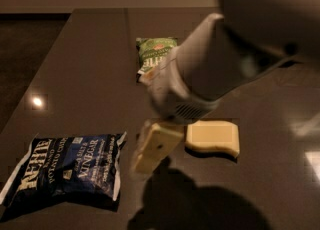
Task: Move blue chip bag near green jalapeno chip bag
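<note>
Count on the bench [90, 74]: 2 chip bags, 1 sponge, 1 gripper w/ its arm.

Nearest, front-left: the blue chip bag [65, 166]. It lies flat, white lettering facing up, long side running left-right, with the left end toward the bench's front-left edge.

Just right of it, approx. mid-bench: the gripper [152, 148], a pale cream piece tilted down-left, sitting between the blue bag's right edge and the sponge. It is apart from the bag, and its dark shadow falls on the bench below it. Open or closed: can't tell. Whether it touches the bench: it doesn't.

Right beside the gripper: the pale yellow sponge [212, 138], flat, w/ a wavy front edge.

Above these, the grey arm [215, 69] slants in from the upper right and fills much of that side.

Farthest: the green jalapeno chip bag [155, 54], flat, its right and lower parts hidden behind the arm. It is well apart from the blue bag, which lies near-left vs. the green bag's far-centre spot.
</note>
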Controlling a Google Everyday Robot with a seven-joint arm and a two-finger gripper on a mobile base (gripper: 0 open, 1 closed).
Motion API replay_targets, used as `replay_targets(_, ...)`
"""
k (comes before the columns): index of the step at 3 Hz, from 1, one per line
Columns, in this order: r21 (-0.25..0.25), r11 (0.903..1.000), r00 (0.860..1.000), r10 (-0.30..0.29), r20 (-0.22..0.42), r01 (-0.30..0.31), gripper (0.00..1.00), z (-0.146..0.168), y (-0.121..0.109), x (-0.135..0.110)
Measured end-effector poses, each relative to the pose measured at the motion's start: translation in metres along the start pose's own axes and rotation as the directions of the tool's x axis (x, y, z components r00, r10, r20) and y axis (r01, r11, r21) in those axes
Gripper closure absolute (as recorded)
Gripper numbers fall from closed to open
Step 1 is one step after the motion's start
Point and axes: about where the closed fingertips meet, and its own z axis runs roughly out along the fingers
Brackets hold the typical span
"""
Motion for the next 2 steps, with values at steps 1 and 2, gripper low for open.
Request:
replay_targets(1, -0.029, 0.9978, 0.998, -0.059, -0.016, 0.059, 0.00, 0.035, 0.020, -0.024)
replay_targets(2, -0.073, 0.9913, 0.993, -0.112, -0.035, 0.110, 0.00, 0.068, 0.037, -0.042)
